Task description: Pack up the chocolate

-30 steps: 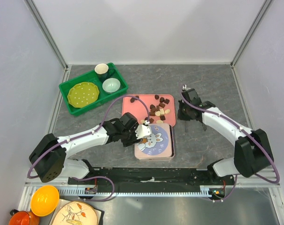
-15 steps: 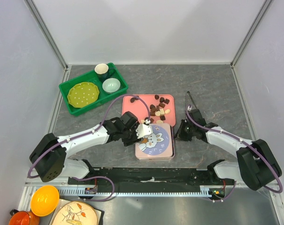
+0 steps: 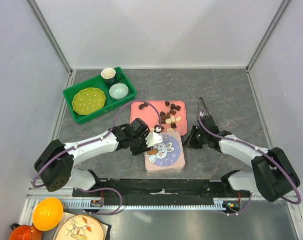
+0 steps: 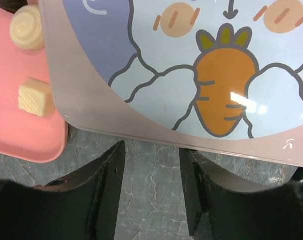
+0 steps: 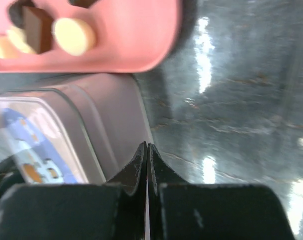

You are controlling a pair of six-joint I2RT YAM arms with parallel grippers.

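Observation:
The chocolate (image 3: 170, 115), dark brown and cream pieces, lies mostly on the right half of a pink tray (image 3: 143, 112). A square tin (image 3: 165, 152) with a rabbit-and-carrot lid sits just in front of the tray, lid on. My left gripper (image 3: 152, 141) is open and empty at the tin's left edge. In the left wrist view (image 4: 152, 150) its fingers straddle bare table below the lid (image 4: 191, 75), with cream pieces (image 4: 36, 97) on the tray (image 4: 21, 135). My right gripper (image 3: 188, 142) is shut and empty, its tip (image 5: 147, 146) right beside the tin's right wall (image 5: 106, 120).
A green bin (image 3: 75, 115) at the back left holds a green plate, a cup and a small bowl. A thin dark tool (image 3: 203, 107) lies on the table right of the tray. Enclosure walls stand on three sides.
My right arm swung from beside the tray's right edge forward to the tin's right side, uncovering the thin dark tool. The left gripper stayed at the tin's left edge.

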